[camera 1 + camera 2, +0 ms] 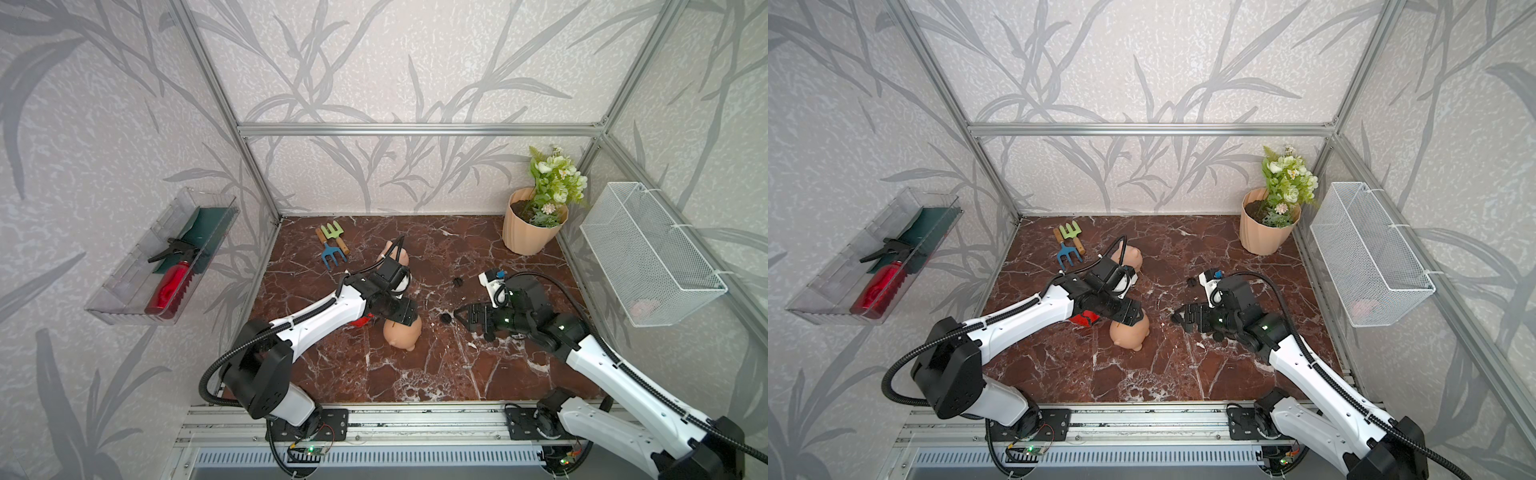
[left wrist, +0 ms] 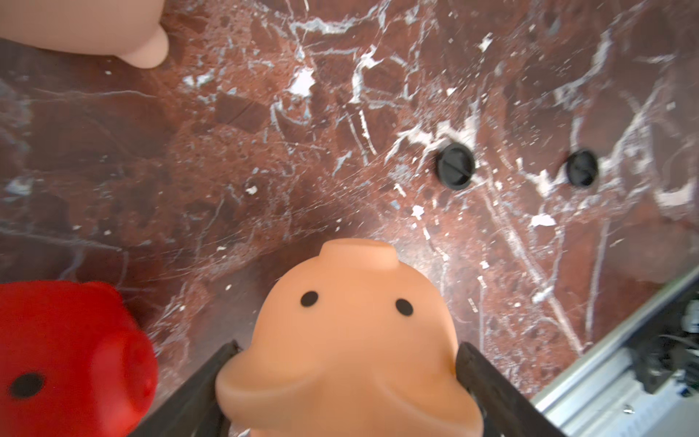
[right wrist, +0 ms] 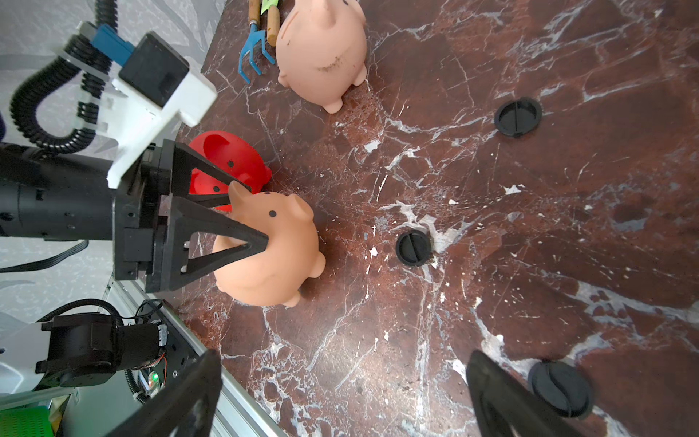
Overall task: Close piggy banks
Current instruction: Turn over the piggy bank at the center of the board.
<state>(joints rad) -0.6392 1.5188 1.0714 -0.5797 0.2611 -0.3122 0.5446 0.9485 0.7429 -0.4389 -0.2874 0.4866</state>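
near piggy bank (image 3: 272,249) peach-tan, black dot eyes; far piggy bank (image 3: 321,49) same peach-tan; last piggy bank (image 3: 227,159) bright red. 3 plugs (image 3: 413,248) black. tabletop (image 3: 567,227) red-brown marble, white veins.

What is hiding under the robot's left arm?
A red piggy bank. From above, the left arm covers all but a red sliver. The right wrist view shows it beside the peach piggy bank that the left gripper squeezes. Its belly side is hidden.

You have one peach-tan plastic piggy bank (image 3: 272,249) on the counter (image 3: 491,265), its head pinched between the fingers of the left gripper (image 3: 256,213). The bright red plastic pig (image 3: 227,159) is just beside it. The second peach-tan pig (image 3: 321,49) rests well apart, further back.
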